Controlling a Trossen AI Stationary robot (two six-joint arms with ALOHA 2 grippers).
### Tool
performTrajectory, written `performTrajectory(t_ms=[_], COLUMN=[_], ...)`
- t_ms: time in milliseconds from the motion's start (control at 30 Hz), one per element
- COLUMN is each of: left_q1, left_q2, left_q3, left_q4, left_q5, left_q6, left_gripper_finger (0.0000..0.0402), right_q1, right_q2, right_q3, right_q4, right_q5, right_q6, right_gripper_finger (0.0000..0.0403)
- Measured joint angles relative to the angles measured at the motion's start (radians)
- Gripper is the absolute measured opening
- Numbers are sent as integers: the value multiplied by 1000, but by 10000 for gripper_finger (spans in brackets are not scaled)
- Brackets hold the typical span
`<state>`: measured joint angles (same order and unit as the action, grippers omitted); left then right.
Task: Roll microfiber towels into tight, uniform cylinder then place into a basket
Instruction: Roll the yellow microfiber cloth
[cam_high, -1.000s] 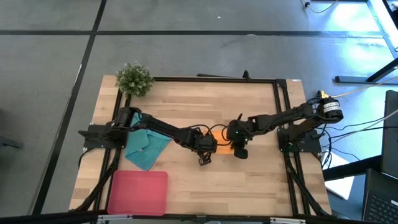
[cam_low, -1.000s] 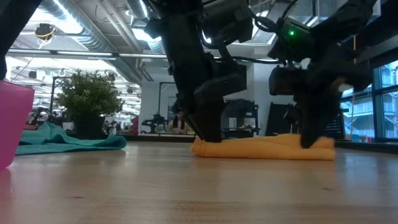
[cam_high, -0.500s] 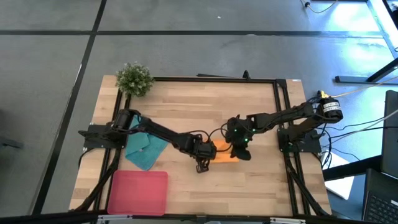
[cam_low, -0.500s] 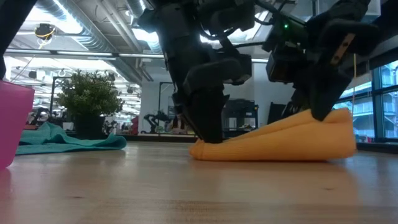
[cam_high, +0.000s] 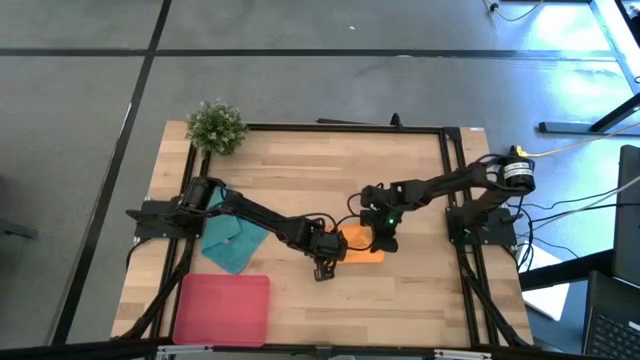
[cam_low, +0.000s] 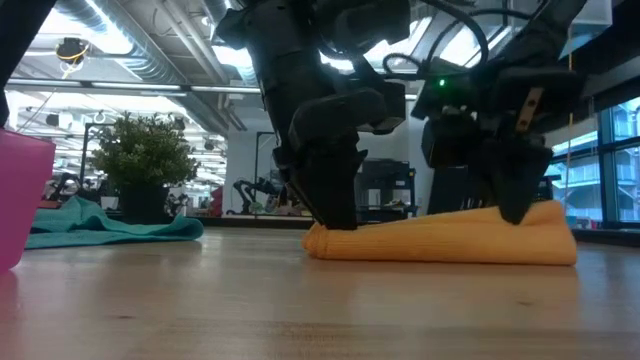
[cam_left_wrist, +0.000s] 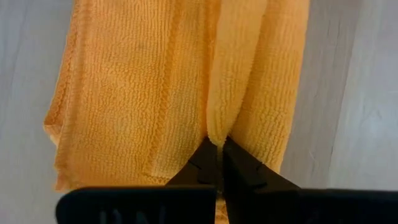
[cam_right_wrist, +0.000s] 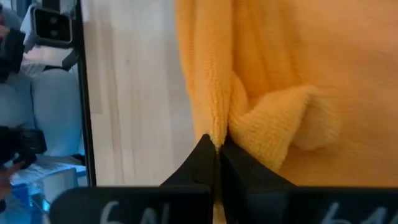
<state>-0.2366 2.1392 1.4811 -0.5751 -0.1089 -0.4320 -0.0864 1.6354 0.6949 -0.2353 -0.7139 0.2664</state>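
Note:
The orange towel (cam_high: 362, 247) lies bunched in a long, thick fold on the table's middle (cam_low: 440, 243). My left gripper (cam_high: 327, 256) is shut on its left end (cam_low: 335, 222). My right gripper (cam_high: 384, 237) is shut on its right end (cam_low: 515, 212). The teal towel (cam_high: 236, 240) lies crumpled flat on the table at the left (cam_low: 110, 228). The pink basket (cam_high: 222, 308) stands at the near left corner (cam_low: 20, 200). My left gripper pinches a raised fold of the orange towel (cam_left_wrist: 214, 127) between its two fingertips at the towel's left end. The fingers point down from above. The towel rests on the table. My right gripper pinches a bunched fold of the orange towel (cam_right_wrist: 219, 130) between its two fingertips near the towel's right end. The fingers come from above, slanting down. The towel's underside lies on the table.
A small green potted plant (cam_high: 215, 126) stands at the far left corner. A black frame (cam_high: 450, 180) runs along the table's far and side edges. Bare wood lies near the front edge, right of the basket.
My right gripper has lifted the orange towel's right end off the table and set it down again. The towel has shifted toward the near edge and now lies thicker than before. My left gripper has kept its end on the table.

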Motion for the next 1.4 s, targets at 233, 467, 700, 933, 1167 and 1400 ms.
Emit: performTrajectory(t_ms=[233,467,700,933,1167,1400], left_q1=[-3,-3,-5,-5,6,-16], left_q2=[0,0,0,0,-31,-100], left_q3=[0,0,-2,-2,19,78], left_q4=[-4,-4,6,11,-68,-144], left_q5=[-1,-1,-11,-12,-9,-56], left_q6=[5,6,-8,-11,-27,17], left_gripper_finger=[0,0,7,61,83,82], right_q1=[-52,-60,-60,-44,-32,-32], right_q2=[37,57,56,56,54,54], right_q3=[0,1,-1,-1,0,0], right_q4=[34,50,65,69,82,88], right_q5=[55,124,94,93,110,116], right_q6=[31,1,-36,-35,-9,-6], right_gripper_finger=[8,11,40,93,129,123])
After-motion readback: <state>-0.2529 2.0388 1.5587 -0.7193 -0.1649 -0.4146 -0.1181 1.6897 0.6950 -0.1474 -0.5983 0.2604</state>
